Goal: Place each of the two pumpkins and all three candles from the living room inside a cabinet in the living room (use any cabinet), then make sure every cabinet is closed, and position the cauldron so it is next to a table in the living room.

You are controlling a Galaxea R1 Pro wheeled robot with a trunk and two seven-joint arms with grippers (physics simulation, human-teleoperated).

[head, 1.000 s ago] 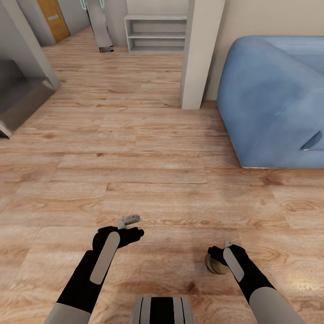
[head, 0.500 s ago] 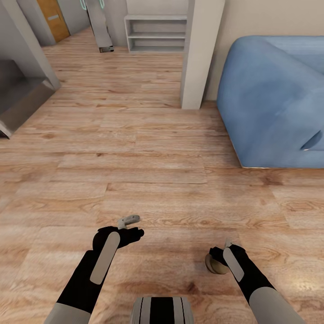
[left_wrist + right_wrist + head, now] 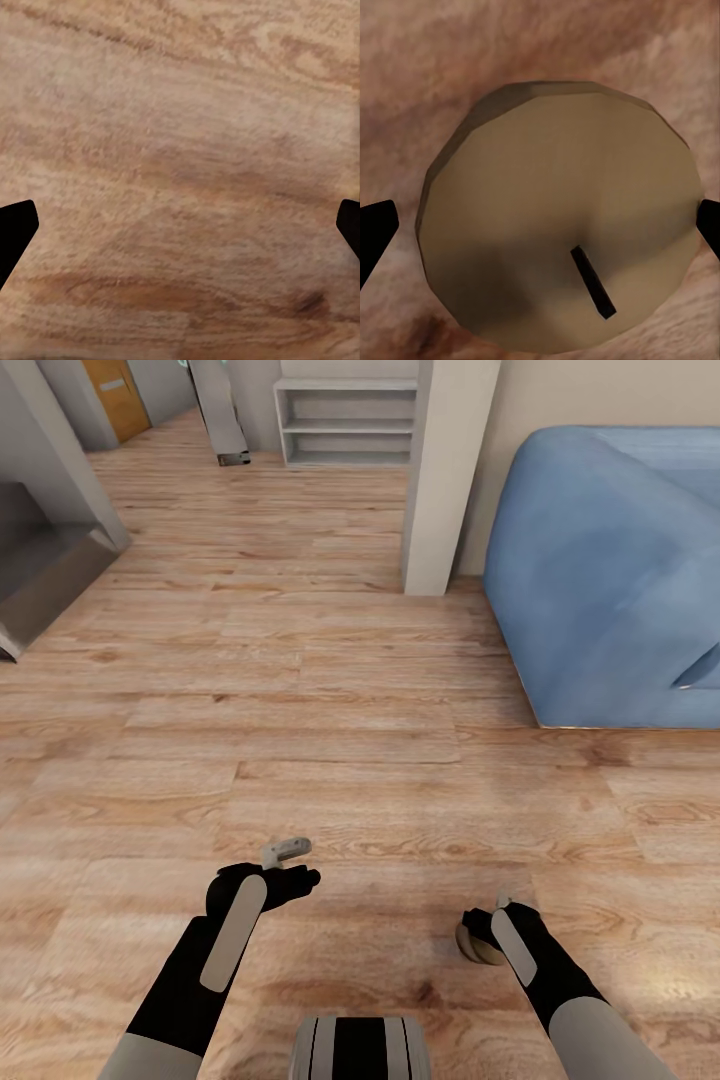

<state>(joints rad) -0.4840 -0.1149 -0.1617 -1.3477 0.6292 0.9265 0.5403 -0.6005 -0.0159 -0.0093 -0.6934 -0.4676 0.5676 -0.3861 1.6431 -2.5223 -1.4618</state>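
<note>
The right end effector (image 3: 478,938) is open over a candle (image 3: 559,217), its wick facing the wrist camera, low over the wooden floor (image 3: 360,720). The left end effector (image 3: 290,860) hangs spread and empty above the boards. A blue sofa (image 3: 610,580) sits ahead on the right.
</note>
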